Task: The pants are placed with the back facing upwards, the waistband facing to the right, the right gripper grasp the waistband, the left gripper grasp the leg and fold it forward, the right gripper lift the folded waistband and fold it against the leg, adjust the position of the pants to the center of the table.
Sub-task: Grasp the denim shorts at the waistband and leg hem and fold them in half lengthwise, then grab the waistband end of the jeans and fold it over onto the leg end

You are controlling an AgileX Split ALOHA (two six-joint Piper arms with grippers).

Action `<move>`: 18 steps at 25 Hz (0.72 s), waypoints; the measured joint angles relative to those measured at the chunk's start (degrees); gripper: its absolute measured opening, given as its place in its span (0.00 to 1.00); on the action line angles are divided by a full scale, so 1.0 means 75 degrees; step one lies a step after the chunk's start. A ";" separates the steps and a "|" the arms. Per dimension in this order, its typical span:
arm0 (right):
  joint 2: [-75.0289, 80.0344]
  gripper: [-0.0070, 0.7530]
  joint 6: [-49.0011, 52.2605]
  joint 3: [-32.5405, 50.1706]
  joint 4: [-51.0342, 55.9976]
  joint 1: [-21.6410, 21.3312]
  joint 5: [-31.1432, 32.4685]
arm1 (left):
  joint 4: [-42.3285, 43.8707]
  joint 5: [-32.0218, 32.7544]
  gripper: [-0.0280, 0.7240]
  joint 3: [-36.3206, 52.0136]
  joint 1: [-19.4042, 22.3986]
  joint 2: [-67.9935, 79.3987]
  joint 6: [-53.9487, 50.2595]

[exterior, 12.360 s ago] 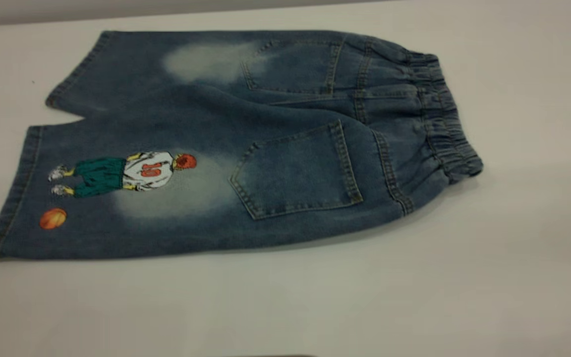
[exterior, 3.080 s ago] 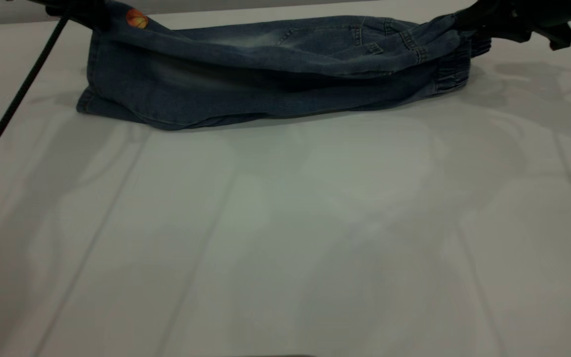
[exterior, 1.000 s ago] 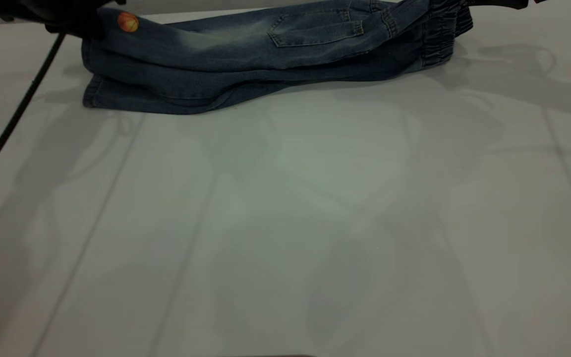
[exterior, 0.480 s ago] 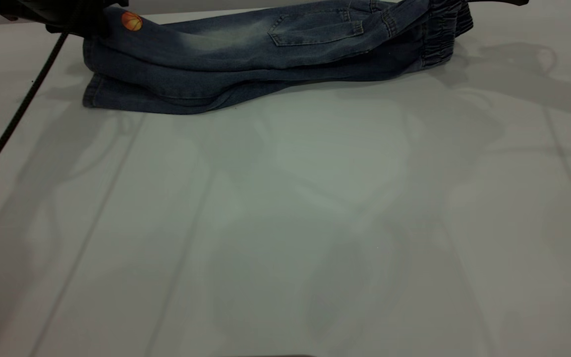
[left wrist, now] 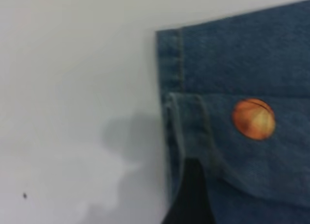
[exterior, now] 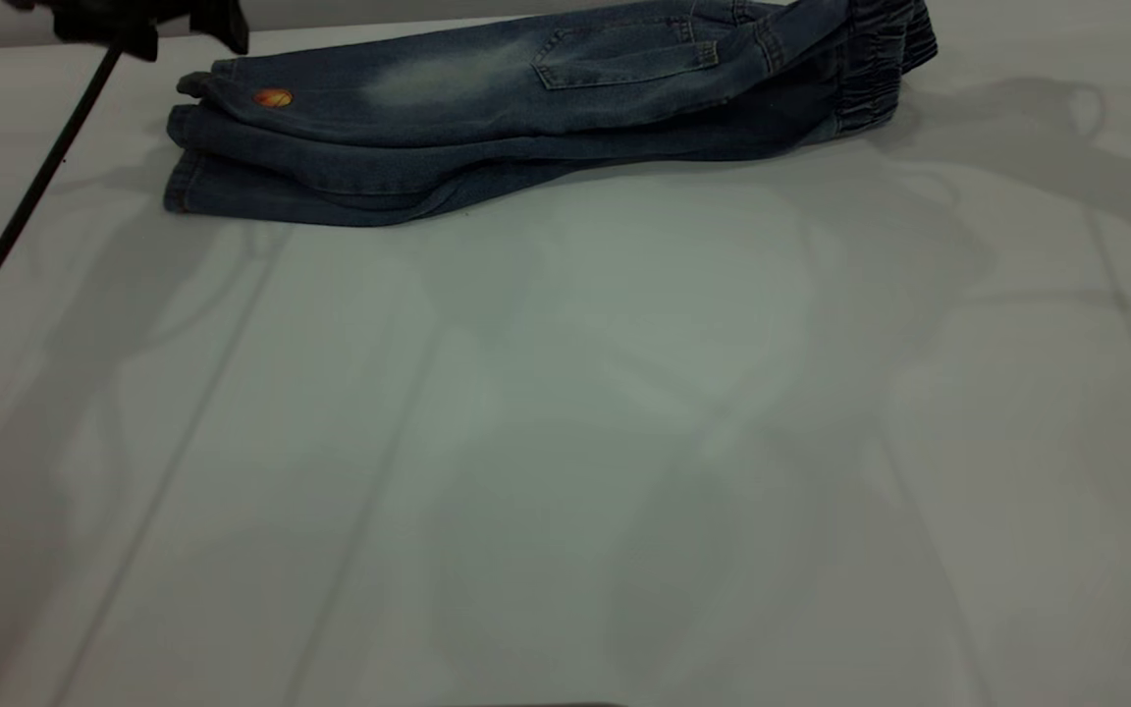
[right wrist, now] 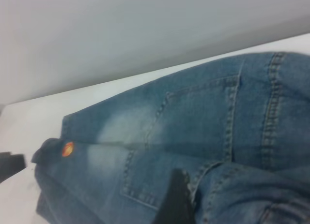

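Note:
The pants lie folded lengthwise at the far edge of the table, with the waistband at the right. The leg with its orange ball print rests on top of the other leg. My left gripper hovers open just beyond that hem. Its wrist view shows one finger over the leg hem near the ball print. My right gripper is out of the exterior view. It stands open, one finger beside the bunched waist denim.
A thin black cable runs slantwise from the left gripper down to the table's left edge. The pants sit close to the table's far edge, beyond which is a grey wall. Bare tabletop fills the near side.
The left gripper has let go of the leg and drawn back; the leg with the ball print has dropped onto the lower leg. The right gripper has left the exterior view's top edge.

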 joint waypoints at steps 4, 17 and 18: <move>0.0000 0.75 0.0272 0.0000 -0.1100 0.0000 -0.0010 | 0.0006 0.1677 0.77 -0.0664 -0.0382 -0.0135 0.0304; -0.0337 0.71 0.2635 0.0000 -0.7100 0.1095 -0.0658 | -0.0026 0.2368 0.78 -0.0878 -0.0462 -0.0150 0.0581; -0.0258 0.71 0.2642 0.0000 -0.7238 0.1320 -0.0936 | -0.0026 0.2368 0.78 -0.0878 -0.0462 -0.0150 0.0581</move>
